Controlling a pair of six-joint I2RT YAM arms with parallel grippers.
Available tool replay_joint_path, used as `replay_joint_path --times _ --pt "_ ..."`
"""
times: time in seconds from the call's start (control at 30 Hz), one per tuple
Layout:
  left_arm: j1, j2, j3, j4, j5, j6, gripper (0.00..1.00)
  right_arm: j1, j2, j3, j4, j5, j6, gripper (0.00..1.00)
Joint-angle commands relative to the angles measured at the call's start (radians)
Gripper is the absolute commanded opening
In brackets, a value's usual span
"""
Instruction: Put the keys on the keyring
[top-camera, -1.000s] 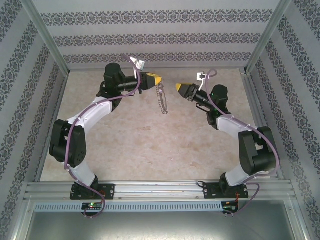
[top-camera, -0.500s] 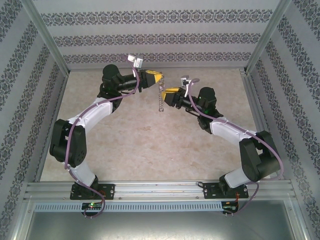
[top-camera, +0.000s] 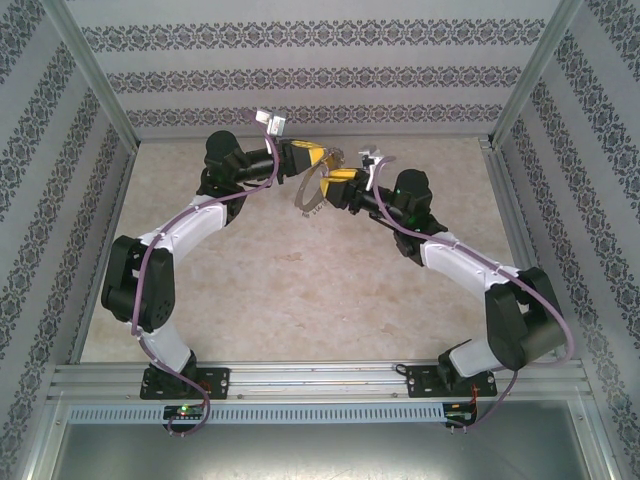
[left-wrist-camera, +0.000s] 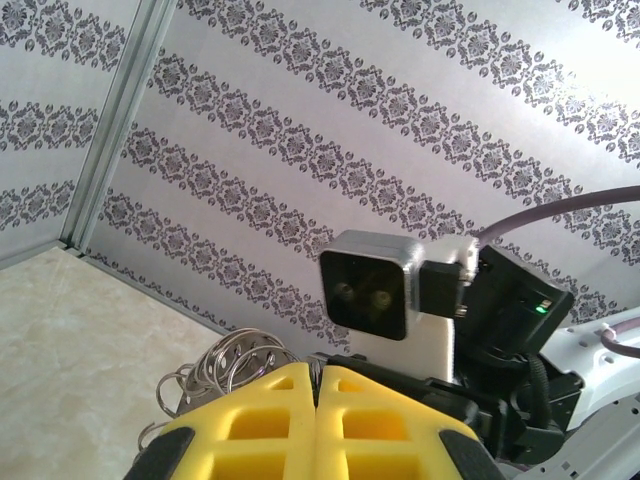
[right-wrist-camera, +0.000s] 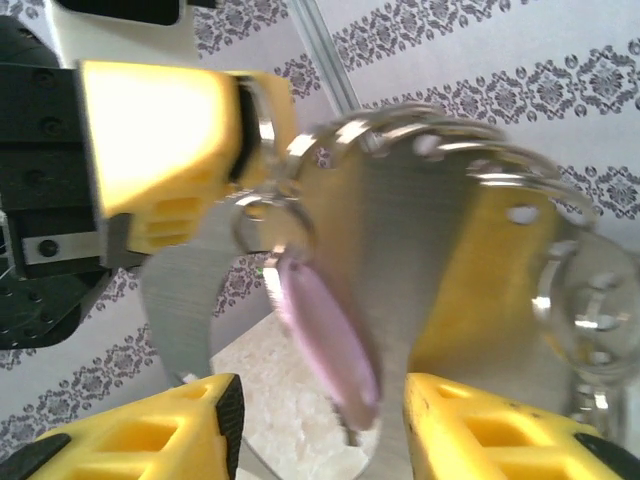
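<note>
Starting on the left: the left fingers (left-wrist-camera: 255, 425) are pressed shut, and the ring (left-wrist-camera: 235, 362) is pinched by its rim between them, lifted clear of the counter (top-camera: 300, 300), presumably so that it is steadied and offered to the other arm. Just right of that grip the key (right-wrist-camera: 325, 340) is seen, lilac head dangling by a small loop at the ring; whether it is fully threaded cannot be told. Further right, the right fingers (right-wrist-camera: 150, 430) are spread apart, one either side of the key, nothing clamped. A pinch on the key is judged to be lined up.
</note>
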Motion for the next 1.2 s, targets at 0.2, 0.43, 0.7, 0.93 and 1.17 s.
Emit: replay_joint_path --times 0.2,0.43,0.7,0.93,1.17 --pt "-0.016 0.001 0.001 0.057 0.003 0.007 0.0 0.034 -0.049 0.048 -0.061 0.068 -0.096 0.42" --pt "-0.021 0.001 0.0 0.057 0.004 0.008 0.0 0.053 -0.029 0.084 -0.112 0.131 -0.142 0.38" --pt "-0.024 0.002 0.001 0.058 0.001 0.007 0.0 0.06 -0.013 0.099 -0.113 0.135 -0.145 0.24" --pt "-0.026 0.002 0.0 0.062 -0.006 0.006 0.0 0.062 -0.012 0.086 -0.112 0.137 -0.15 0.11" --pt "-0.026 0.0 0.003 0.063 -0.007 0.005 0.0 0.062 -0.013 0.075 -0.103 0.142 -0.151 0.0"
